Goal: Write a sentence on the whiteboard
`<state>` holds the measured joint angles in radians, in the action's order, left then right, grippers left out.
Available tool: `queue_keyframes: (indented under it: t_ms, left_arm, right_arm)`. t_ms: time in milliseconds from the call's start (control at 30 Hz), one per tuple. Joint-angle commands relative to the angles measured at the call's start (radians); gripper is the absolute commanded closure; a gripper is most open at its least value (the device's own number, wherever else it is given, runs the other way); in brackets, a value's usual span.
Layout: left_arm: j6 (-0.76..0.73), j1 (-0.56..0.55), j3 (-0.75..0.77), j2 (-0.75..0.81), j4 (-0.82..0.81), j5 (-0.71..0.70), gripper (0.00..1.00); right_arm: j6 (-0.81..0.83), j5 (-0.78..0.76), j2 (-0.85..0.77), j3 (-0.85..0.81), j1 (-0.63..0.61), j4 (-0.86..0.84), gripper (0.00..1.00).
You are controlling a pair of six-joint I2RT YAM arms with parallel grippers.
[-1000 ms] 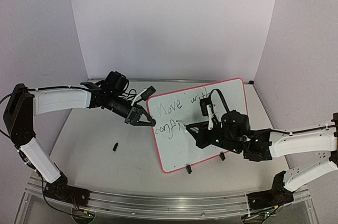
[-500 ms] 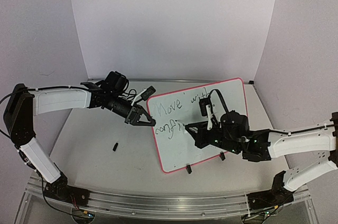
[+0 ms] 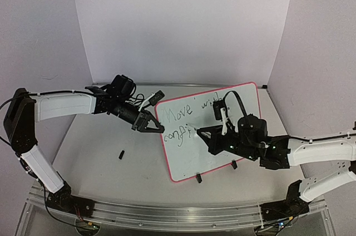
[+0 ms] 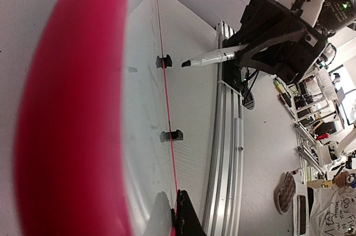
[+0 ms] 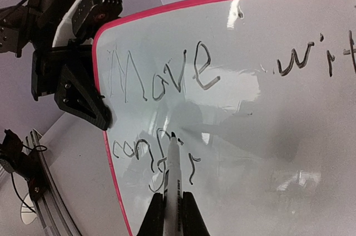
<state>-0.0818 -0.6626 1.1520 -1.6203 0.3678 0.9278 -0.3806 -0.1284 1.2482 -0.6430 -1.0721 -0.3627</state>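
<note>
The whiteboard (image 3: 186, 161), with a pink-red rim, stands tilted on two black clip feet (image 3: 198, 178). The sentence (image 3: 189, 112) reads "Move wit" above "conf" and a further stroke; it also shows in the right wrist view (image 5: 161, 77). My left gripper (image 3: 158, 128) is shut on the board's left edge; in the left wrist view the gripper (image 4: 177, 214) pinches the pink rim (image 4: 72, 108). My right gripper (image 3: 203, 133) is shut on a white marker (image 5: 173, 175), whose black tip hovers in front of the board at the lower row. The marker also shows in the left wrist view (image 4: 214, 57).
A small black object (image 3: 120, 154), perhaps the marker cap, lies on the table left of the board. An aluminium rail (image 3: 167, 209) runs along the near edge. White backdrop walls close the back and sides.
</note>
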Motion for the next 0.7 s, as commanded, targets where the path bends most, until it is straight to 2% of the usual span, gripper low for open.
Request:
queue_keyframes:
  t_ms: [0, 200, 400, 667]
  left_arm:
    - [-0.075, -0.037, 0.023, -0.003, 0.052, -0.011, 1.00]
    - [-0.075, -0.037, 0.023, -0.002, 0.052, -0.015, 1.00]
    - [-0.078, -0.038, 0.024, -0.001, 0.055, -0.018, 1.00]
    - [-0.079, -0.039, 0.026, -0.004, 0.057, -0.019, 1.00]
  right_arm:
    - [0.035, 0.021, -0.089, 0.004, 0.006, 0.029, 1.00]
    - [0.050, 0.123, -0.164, 0.027, 0.042, 0.066, 1.00]
    - [0.035, 0.260, -0.208, 0.080, 0.147, 0.062, 1.00]
    - [0.026, 0.319, -0.208, 0.110, 0.174, 0.047, 1.00]
